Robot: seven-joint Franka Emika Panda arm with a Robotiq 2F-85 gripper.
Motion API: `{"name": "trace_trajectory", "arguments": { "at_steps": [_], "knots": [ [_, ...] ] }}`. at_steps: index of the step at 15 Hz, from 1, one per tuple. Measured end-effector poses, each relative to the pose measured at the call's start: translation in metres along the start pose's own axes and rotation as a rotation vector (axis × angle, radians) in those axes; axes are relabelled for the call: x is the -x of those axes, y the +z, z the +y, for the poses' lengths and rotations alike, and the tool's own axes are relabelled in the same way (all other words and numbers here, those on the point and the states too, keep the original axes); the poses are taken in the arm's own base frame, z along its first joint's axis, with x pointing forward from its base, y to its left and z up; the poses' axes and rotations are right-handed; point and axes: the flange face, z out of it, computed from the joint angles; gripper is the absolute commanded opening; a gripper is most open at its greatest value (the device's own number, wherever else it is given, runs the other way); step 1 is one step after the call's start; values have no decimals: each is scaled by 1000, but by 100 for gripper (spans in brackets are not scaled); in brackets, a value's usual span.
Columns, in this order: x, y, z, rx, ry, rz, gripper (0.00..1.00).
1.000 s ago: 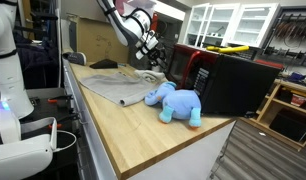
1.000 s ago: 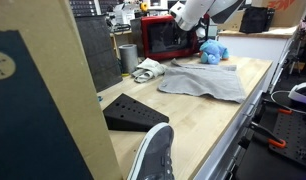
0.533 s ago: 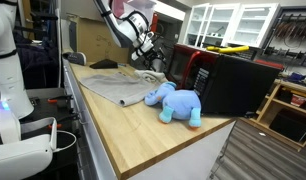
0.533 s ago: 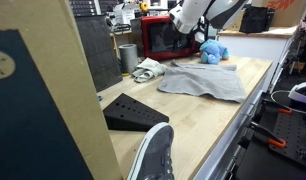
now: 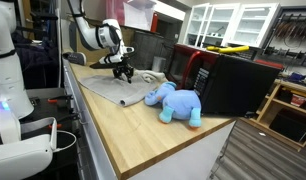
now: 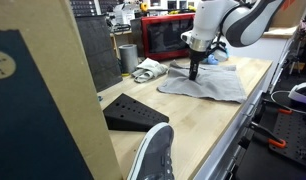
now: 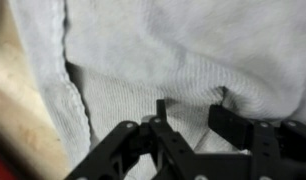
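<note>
Left to right in an exterior view: a gray cloth (image 5: 105, 90) lies spread on the wood table (image 5: 143, 138), w/ the gripper (image 5: 121, 71) right on top of it, pointing down. Just beside the cloth's right edge sits a blue toy (image 5: 175, 103). A black box (image 5: 238, 82) stands behind the toy. Wrist view: the fingers (image 7: 160, 110) stand part way apart, tips down on the cloth, w/ a soft bump of cloth btwn them. Can't tell if they pinch it or just touch it.
</note>
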Motion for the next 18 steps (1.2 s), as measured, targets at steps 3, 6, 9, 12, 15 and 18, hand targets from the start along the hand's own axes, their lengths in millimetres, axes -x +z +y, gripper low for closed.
{"name": "trace_trajectory", "arguments": {
  "at_steps": [3,6,9,12,15,18],
  "knots": [
    [8,-15,-29,-97,84,-21,2],
    [-4,-26,-48,-181,182,-16,2],
    [-20,-38,-68,-274,261,-14,2],
    [-38,-58,-64,-323,324,-13,2],
    [-48,-73,-43,-314,358,-4,2],
    [-50,-78,-16,-285,390,15,36]
  ]
}}
